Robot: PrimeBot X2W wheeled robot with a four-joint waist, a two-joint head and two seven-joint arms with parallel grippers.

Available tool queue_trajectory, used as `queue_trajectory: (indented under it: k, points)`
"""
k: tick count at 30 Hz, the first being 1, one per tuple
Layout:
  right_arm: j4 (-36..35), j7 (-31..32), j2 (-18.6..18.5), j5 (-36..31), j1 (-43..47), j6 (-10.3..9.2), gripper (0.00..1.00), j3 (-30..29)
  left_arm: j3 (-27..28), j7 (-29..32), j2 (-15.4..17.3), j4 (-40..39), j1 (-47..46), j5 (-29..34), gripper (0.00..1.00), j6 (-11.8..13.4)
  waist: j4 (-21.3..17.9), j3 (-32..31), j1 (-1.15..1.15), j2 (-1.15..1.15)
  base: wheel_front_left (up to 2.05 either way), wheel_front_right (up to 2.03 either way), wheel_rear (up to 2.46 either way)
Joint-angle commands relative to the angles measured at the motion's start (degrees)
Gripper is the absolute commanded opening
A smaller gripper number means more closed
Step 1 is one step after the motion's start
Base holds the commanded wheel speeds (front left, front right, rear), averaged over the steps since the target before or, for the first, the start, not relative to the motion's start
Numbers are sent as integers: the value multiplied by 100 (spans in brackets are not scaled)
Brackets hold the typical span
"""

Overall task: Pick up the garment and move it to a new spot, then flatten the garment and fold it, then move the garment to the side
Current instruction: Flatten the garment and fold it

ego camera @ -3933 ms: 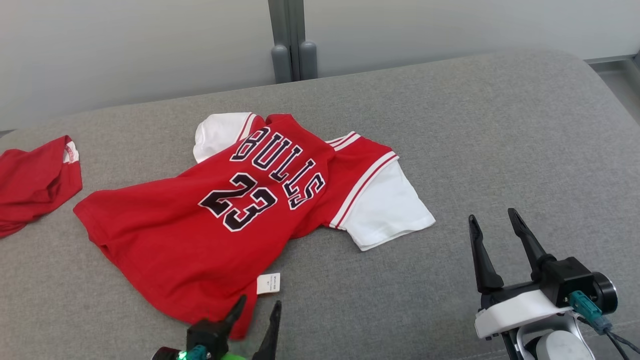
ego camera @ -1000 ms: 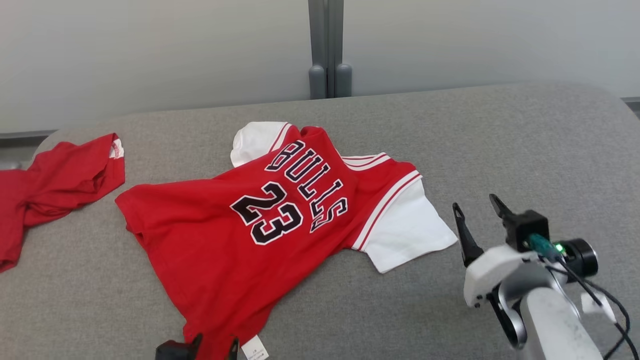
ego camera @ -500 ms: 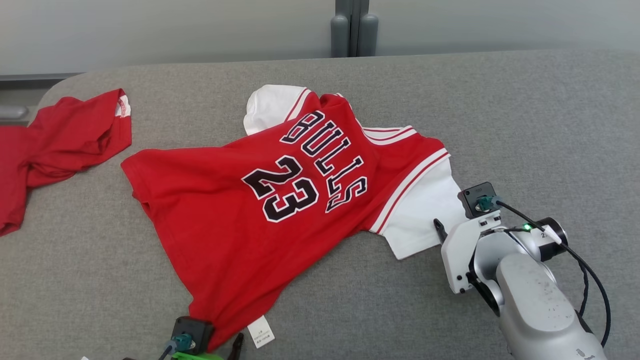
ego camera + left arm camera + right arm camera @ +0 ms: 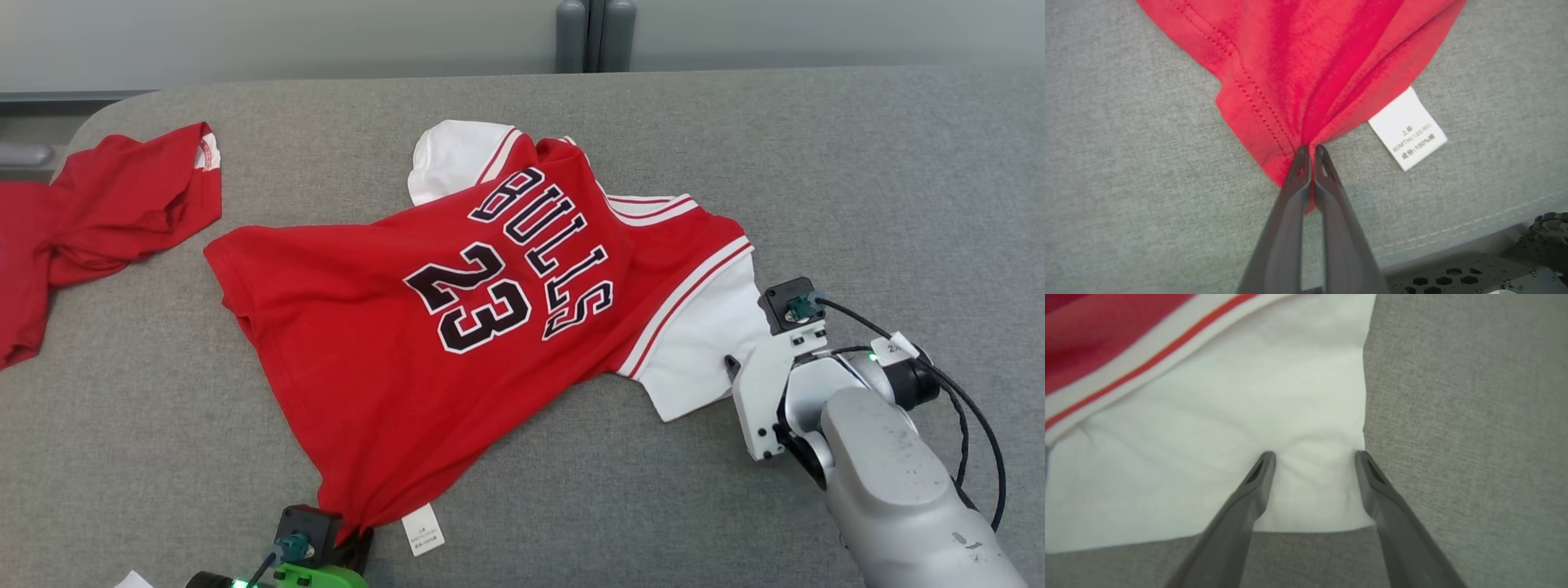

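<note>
The grey fabric worktop (image 4: 857,163) carries the red jersey (image 4: 457,327). It lies rumpled and skewed, number side up, reaching from the left fingers (image 4: 1298,171) across to the right fingers (image 4: 1261,465). From that I judge the task to be at its very first step: the garment is only being gripped for the pick-up. Lifting, moving, flattening, folding and setting aside are all left to do.

A second red garment (image 4: 98,212) lies well beyond the left fingers and out to their left, apart from the jersey.

The left fingers are clenched on a bunched hem corner, and the cloth fans out from them. The right fingers are spread wide, straddling a corner of the white sleeve (image 4: 1229,416) with nothing pinched yet. Whether they touch it I cannot tell.

A small white label (image 4: 1408,128) lies just to the right of the left fingers.
</note>
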Motion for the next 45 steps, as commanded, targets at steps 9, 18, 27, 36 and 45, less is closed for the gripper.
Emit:
queue_trajectory:
  k: [9,18,27,36,45]
  points:
    - [-209,-477,77,1218,215,-3,0,-392,-40,-257,103,-217,-129,-393,0,-15,-35,-181,0,0,0,0,0]
    - [-3925,-287,-152,3810,996,-2,0,-1080,269,209,497,-3181,305,-1175,0,-20,-347,-656,0,0,0,0,0]
    - [-7479,1336,141,4594,353,1,0,-2364,983,1626,1697,-5853,-1106,-2222,0,-15,-702,-297,0,0,0,0,0]
    - [-6563,2733,264,2971,-2629,1,0,-2785,613,2452,2227,-4243,-4553,-3368,0,-13,-585,1056,0,0,0,0,0]
    - [-3131,1008,342,1723,-5974,1,0,-2572,-445,506,1675,-289,-8257,-2168,0,-13,-431,2575,0,0,0,0,0]
